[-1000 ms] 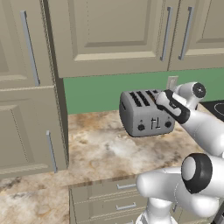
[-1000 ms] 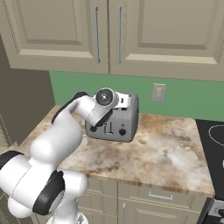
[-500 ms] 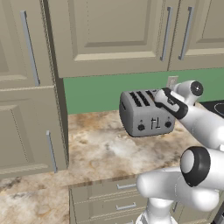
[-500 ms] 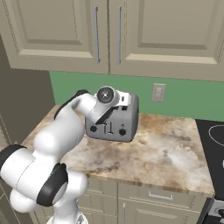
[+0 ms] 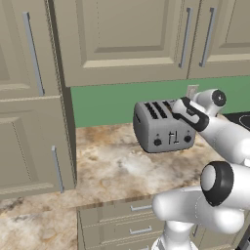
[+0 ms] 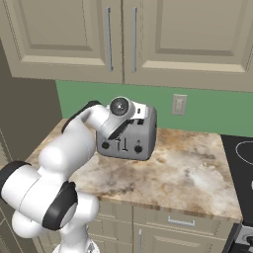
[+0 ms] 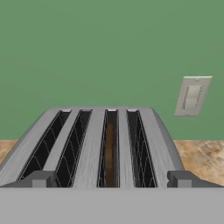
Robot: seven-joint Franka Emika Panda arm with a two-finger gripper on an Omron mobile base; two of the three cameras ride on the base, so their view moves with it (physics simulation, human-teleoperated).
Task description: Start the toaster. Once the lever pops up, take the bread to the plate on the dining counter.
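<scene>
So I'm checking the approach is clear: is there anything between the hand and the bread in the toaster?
Nothing. In the hand view the hand hangs open over the toaster, with bare air down to the bread in its slot.

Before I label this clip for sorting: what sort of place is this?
Most likely a home kitchen: a toaster on a marbled worktop with drawers below, beige wall cabinets above, and a stove edge alongside.

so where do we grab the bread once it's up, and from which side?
Take the bread by its top edge, coming straight down from above. It stands on edge in the third slot from the left of the toaster in the hand view, flanked by the slot walls, so only that thin upper edge is reachable. Put the fingers across its flat faces. The gripper is open, over the slots.
</scene>
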